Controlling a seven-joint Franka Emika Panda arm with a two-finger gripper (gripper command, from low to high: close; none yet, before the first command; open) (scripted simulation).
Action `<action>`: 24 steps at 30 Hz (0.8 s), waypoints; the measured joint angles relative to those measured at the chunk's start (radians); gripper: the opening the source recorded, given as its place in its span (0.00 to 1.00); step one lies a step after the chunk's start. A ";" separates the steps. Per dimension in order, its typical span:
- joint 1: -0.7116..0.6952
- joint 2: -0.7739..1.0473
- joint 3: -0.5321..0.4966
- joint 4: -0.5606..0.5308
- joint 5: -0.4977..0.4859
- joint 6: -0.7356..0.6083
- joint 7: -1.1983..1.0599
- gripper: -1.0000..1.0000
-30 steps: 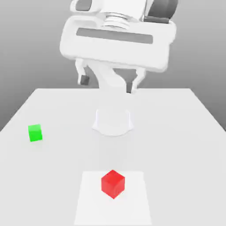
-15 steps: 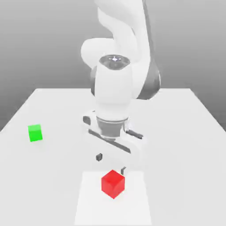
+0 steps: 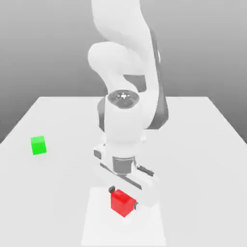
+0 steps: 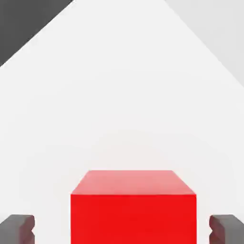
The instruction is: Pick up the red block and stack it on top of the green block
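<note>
One broad white table (image 3: 202, 144) carries everything you are working with, and the biggest thing standing on it is the white arm (image 3: 126, 62), which rises from the far middle and folds down toward you. In the exterior view its wrist and hand body sit directly behind and above the red block (image 3: 120, 203), covering the block's upper back edge and the table beyond it. Under the block you can see a paler square patch (image 3: 96, 226) near the table's front edge. Nothing lies on the open surface between the two cubes.

You have the gripper (image 3: 124, 197) pointing down over the red block, with one dark fingertip at the block's upper corner toward the exterior view's left and the other by its side toward the exterior view's right. In the hand view the fingertips (image 4: 17, 228) flank the cube with a clear strip of table showing on each side, so the jaws stand partly open, astride the block and not yet pressing it.

The red block rests flat on the patch, turned so one vertical edge faces the exterior camera; being a cube, it has no long axis. The green block (image 3: 38, 145) sits flat too, well apart toward the exterior view's left, farther back on the table.
</note>
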 joint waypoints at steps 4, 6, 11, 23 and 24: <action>0.000 0.000 0.000 0.000 -0.001 0.002 0.001 0.00; 0.002 0.003 -0.003 0.000 -0.004 0.004 0.003 0.00; -0.043 -0.079 0.063 -0.005 0.078 -0.061 -0.054 0.00; -0.060 -0.245 0.096 -0.043 0.184 -0.200 -0.147 0.00; -0.053 -0.250 0.078 -0.046 0.167 -0.204 -0.145 0.00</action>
